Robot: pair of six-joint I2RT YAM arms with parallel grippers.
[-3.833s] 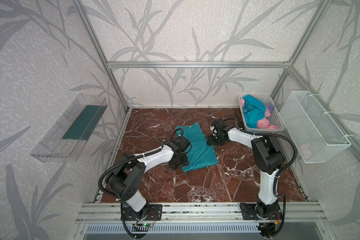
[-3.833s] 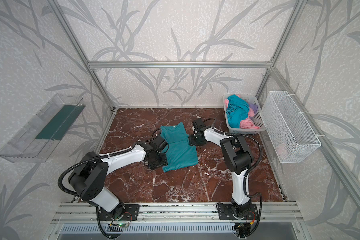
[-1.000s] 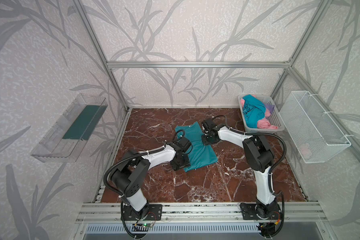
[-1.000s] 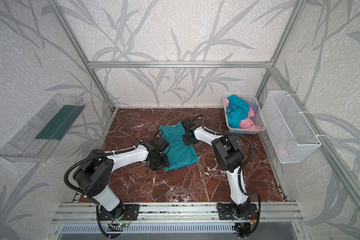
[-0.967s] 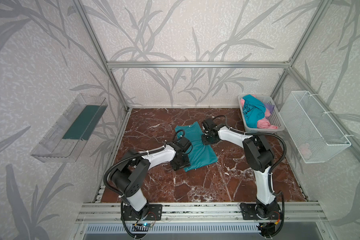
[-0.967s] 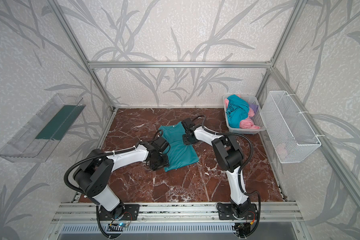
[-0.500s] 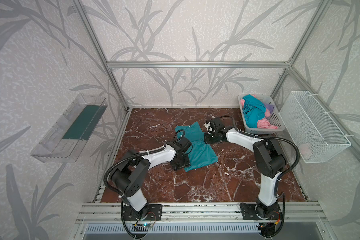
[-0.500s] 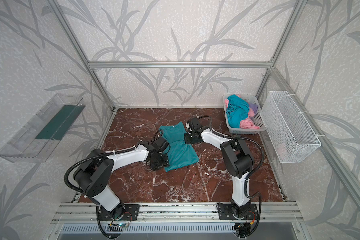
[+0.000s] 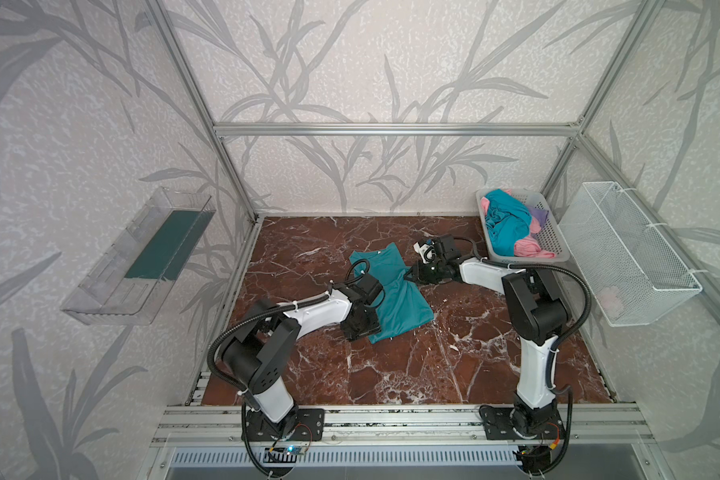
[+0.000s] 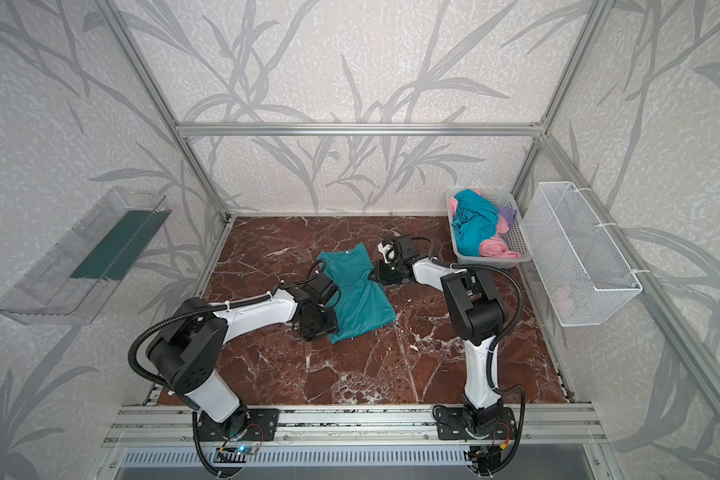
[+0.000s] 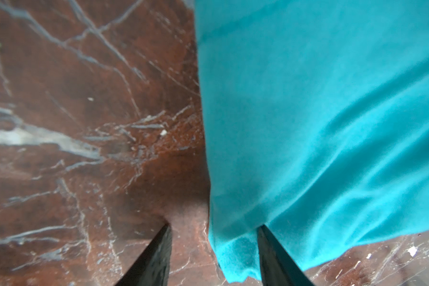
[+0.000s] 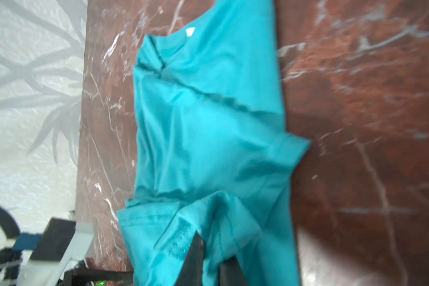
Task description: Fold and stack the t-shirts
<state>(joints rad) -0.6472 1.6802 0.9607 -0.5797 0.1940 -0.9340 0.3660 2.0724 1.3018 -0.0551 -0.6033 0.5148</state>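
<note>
In both top views the teal t-shirt lies part-folded near the middle of the marble table. The left gripper sits at the shirt's 7 o'clock corner, jaws moderately apart, with the hem corner lying loose between them in the left wrist view. The right gripper, at the shirt's 2 o'clock edge, is closed narrow, pinching a raised fold of the cloth. More t-shirts, teal, pink and lilac, are heaped in the grey basket at the table's 2 o'clock corner.

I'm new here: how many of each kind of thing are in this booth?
Robot arms: 2
Teal t-shirt on the table: 1
Baskets: 2 (grey plastic basket, white wire basket)
Clear wall tray: 1
Total: 6, not counting the bunched shirts in the grey basket.
</note>
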